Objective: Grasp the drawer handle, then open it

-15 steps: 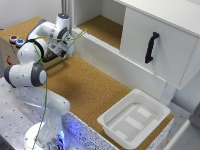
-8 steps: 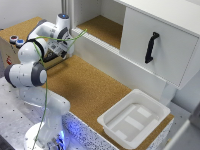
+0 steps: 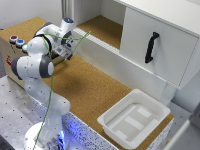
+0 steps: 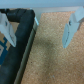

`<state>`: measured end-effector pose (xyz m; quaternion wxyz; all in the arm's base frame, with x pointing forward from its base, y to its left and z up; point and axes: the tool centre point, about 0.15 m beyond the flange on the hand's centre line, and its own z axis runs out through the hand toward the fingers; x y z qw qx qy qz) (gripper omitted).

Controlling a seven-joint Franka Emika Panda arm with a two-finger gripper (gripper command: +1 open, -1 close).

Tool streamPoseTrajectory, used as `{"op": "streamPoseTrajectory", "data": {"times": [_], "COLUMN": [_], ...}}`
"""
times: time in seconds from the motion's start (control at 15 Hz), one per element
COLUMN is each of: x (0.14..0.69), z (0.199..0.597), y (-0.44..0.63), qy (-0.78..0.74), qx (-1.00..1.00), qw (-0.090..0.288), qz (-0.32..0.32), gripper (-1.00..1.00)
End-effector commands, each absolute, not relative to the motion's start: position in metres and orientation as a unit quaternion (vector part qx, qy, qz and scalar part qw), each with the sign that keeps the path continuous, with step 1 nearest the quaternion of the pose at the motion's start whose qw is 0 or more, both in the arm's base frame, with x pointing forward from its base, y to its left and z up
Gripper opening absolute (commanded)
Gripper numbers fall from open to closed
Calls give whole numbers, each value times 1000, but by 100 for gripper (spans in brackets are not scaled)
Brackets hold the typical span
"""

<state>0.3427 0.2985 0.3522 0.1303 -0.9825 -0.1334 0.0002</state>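
The cabinet shelf is wide and shallow, with a long low white panel below it and a brown cork-like floor (image 3: 102, 27). It runs across the middle of the exterior view. My gripper (image 3: 70, 48) hangs near the panel's end on the exterior view's left, just in front of it. In the wrist view the gripper (image 4: 38, 42) is open, with its two pale fingers (image 4: 69, 35) spread wide, the left over a thick black bar and the right over cork, and nothing between them. No handle on the drawer shows clearly.
A tall white door panel (image 3: 160, 55) with a black handle (image 3: 151, 47) stands above the white panel's right part. A white plastic tray (image 3: 134, 119) lies on the cork tabletop (image 3: 90, 90) at the front right. A box with coloured buttons (image 3: 16, 41) sits at the left.
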Motion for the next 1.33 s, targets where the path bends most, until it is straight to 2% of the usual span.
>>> {"op": "streamPoseTrajectory", "data": {"times": [0.0,0.2,0.4,0.53,1.13,1.27], "x": [359,361,359,353,333,335], "z": [344,340,329,324,301,292], "y": [330,346,351,345,356,356], "qy": [-153,-160,-130,-103,-55,-59], "qx": [-977,-977,-984,-987,-987,-984], "qw": [142,140,113,115,150,170], "qz": [30,37,43,39,8,8], "gripper": [100,100,100,100,100,100]}}
